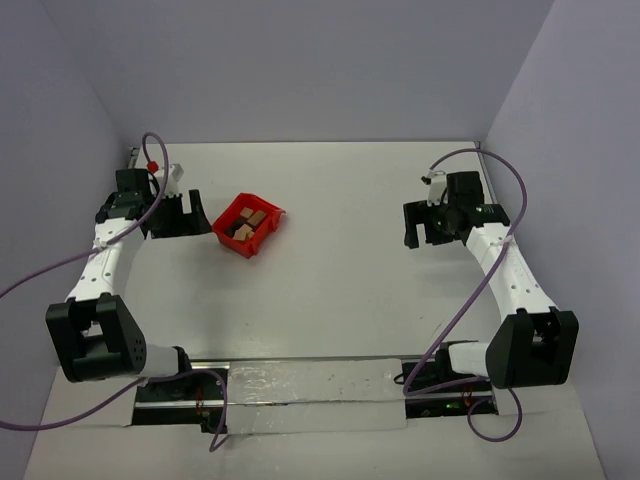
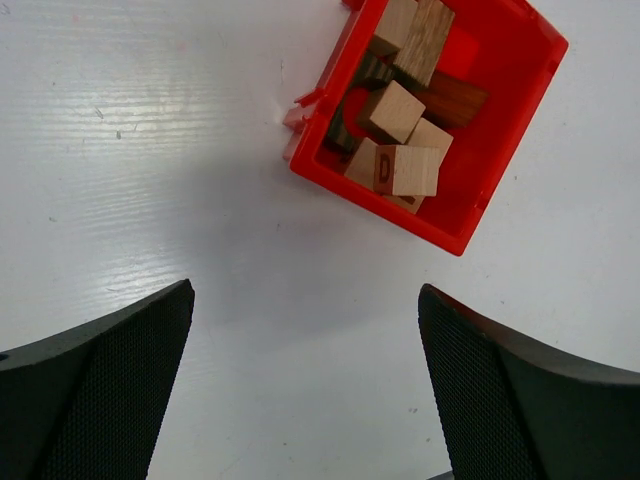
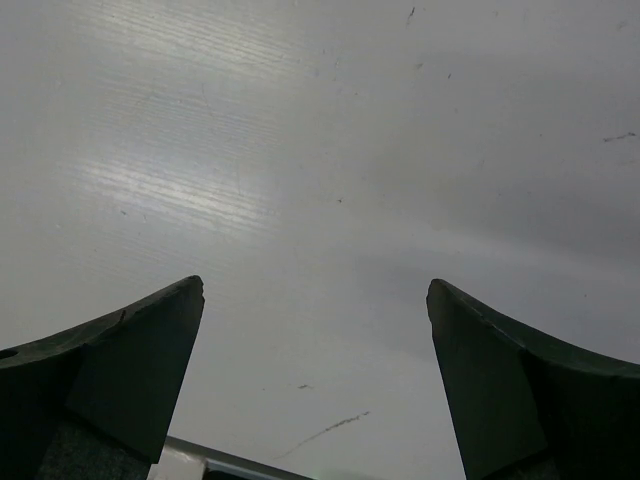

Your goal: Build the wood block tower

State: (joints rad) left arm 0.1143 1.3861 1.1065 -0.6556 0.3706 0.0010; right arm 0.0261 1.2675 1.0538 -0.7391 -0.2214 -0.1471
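Over toward the far-left corner of the table [image 1: 340, 300], a bit in from the left edge, sits the red bin [image 1: 228, 247]. All the wood blocks [image 2: 405, 170] are piled loose inside it: light tan cubes on top, a darker brown piece underneath, one cube showing a printed D. So no tower yet, and I can't see anything stacked on the tabletop.

The left gripper [image 1: 183, 215] is just beside the bin, on the side nearer the left edge, jaws spread wide with nothing between them. Its wrist view shows bare table with the bin right ahead of the fingertips. My guess is it's lined up to reach in for the first block, which makes sense since it's the closer arm.

The right gripper [image 1: 425, 225] hangs near the right edge, well apart from the bin. It's also wide open and empty, with only bare table under it. Probably it's out of the way so the middle is free for the tower.

The tricky bit looks like the jumble. The blocks lean on each other at odd angles, so pinching one cleanly without dragging its neighbours seems fiddly.
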